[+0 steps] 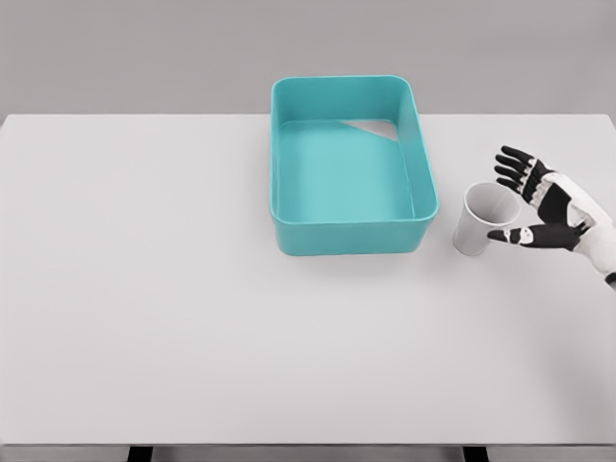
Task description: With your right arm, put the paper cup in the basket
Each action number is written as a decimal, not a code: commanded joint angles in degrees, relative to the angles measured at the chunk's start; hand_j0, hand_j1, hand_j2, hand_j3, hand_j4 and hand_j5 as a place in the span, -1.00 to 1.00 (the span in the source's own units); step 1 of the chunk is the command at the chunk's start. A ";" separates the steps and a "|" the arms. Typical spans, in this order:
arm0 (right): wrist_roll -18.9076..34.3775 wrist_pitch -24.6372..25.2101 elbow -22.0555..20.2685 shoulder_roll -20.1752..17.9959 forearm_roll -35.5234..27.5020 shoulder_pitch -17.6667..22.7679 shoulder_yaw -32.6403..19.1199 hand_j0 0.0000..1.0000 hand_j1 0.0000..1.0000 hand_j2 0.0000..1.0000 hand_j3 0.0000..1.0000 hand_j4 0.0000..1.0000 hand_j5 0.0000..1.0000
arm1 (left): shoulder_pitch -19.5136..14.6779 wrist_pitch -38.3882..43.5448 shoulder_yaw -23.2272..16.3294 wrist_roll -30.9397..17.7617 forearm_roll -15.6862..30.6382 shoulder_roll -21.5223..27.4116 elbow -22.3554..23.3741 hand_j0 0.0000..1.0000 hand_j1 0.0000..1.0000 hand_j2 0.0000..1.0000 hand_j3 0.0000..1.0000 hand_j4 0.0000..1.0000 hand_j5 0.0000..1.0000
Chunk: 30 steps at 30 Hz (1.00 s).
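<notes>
A white paper cup stands on the table just right of the teal basket, leaning a little so its mouth faces up and right. My right hand is right beside the cup, open, fingers spread above the rim and thumb near the cup's front side. Nothing is clasped. The basket is a rectangular tub at the table's centre back and holds nothing. My left arm does not show.
A white table fills the view, its front edge at the bottom and its back edge just behind the basket. A grey wall lies behind.
</notes>
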 commanded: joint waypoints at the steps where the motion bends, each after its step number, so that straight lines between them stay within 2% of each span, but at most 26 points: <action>1: 0.00 -0.06 0.57 0.51 -0.21 0.00 0.30 1.00 1.00 1.00 1.00 1.00 1.00 | 0.00 0.00 0.01 -0.01 0.01 0.00 0.00 1.00 1.00 1.00 1.00 1.00 1.00; 21: 0.00 -3.31 4.35 1.82 0.23 -0.09 2.85 1.00 1.00 1.00 1.00 1.00 1.00 | 0.00 0.00 -0.07 -0.01 0.01 0.00 0.00 1.00 1.00 1.00 1.00 1.00 1.00; 30: 0.00 -3.49 4.53 1.82 0.14 -0.09 2.93 1.00 1.00 1.00 1.00 1.00 1.00 | 0.00 0.00 -0.07 -0.01 0.01 0.00 0.00 1.00 1.00 1.00 1.00 1.00 1.00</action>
